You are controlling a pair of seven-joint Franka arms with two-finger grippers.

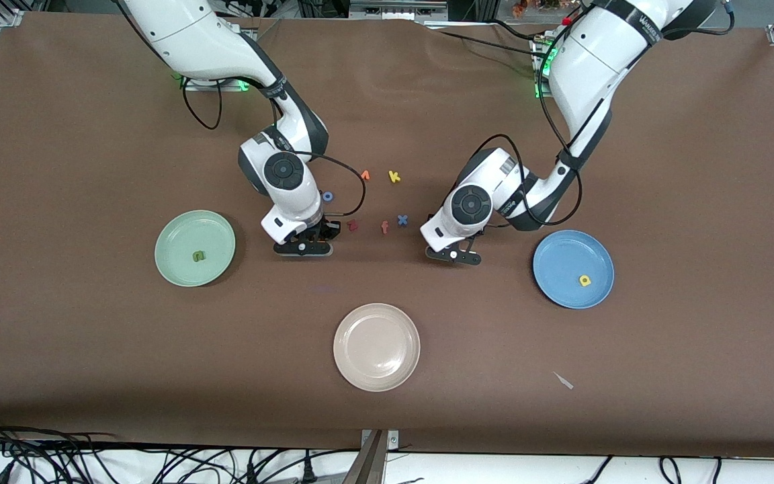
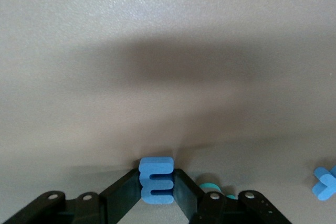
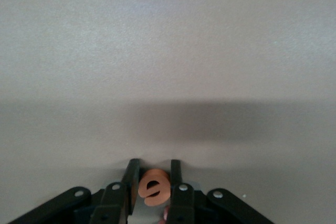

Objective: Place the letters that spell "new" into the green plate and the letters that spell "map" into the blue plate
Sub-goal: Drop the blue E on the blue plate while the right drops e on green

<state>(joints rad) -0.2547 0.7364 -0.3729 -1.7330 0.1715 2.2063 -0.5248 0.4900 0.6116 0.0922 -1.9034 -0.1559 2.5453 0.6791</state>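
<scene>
My left gripper is shut on the blue m, low at the table between the loose letters and the blue plate. A yellow a lies in that plate. The teal p peeks out beside one finger. My right gripper is shut on the orange e, low at the table beside the green plate, which holds the green n. In the front view both held letters are hidden under the hands.
A beige plate sits nearest the front camera. Between the arms lie a blue o, dark red z, salmon f, blue x, yellow k and an orange-red letter. A pale scrap lies near the front edge.
</scene>
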